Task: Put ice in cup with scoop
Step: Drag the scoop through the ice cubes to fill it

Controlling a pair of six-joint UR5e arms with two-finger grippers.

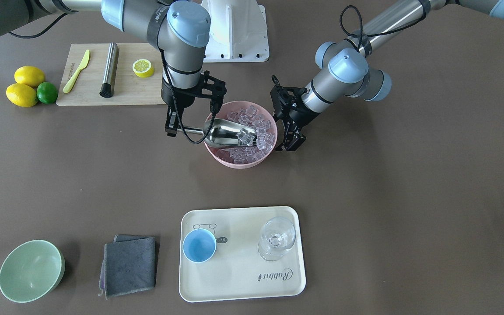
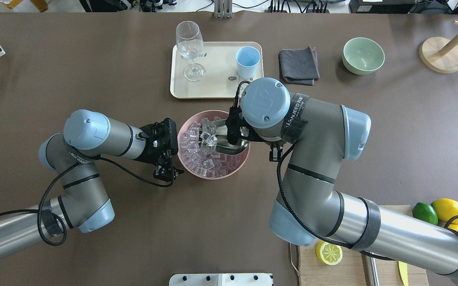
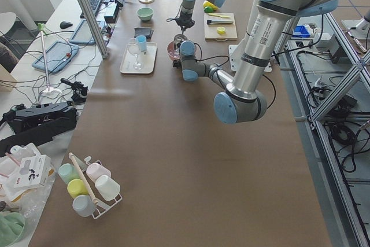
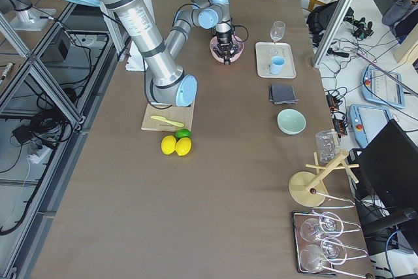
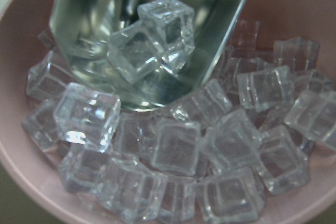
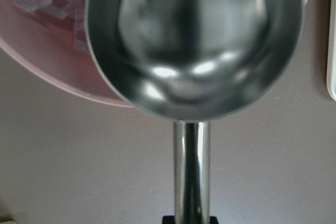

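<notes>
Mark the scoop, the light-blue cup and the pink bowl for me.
scoop (image 1: pixel 224 131): exterior front-facing view, on the bare inner trough wall.
light-blue cup (image 1: pixel 199 245): exterior front-facing view, on its inside bottom.
pink bowl (image 1: pixel 234 163): exterior front-facing view, on its outer wall below the rim.

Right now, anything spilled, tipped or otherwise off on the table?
Nothing stands out. The clear ice cubes sit only in the round pink bowl and the shiny metal scoop, none seen on the brown table. The small light-blue cup and clear stemmed glass stand upright on the cream tray.
</notes>
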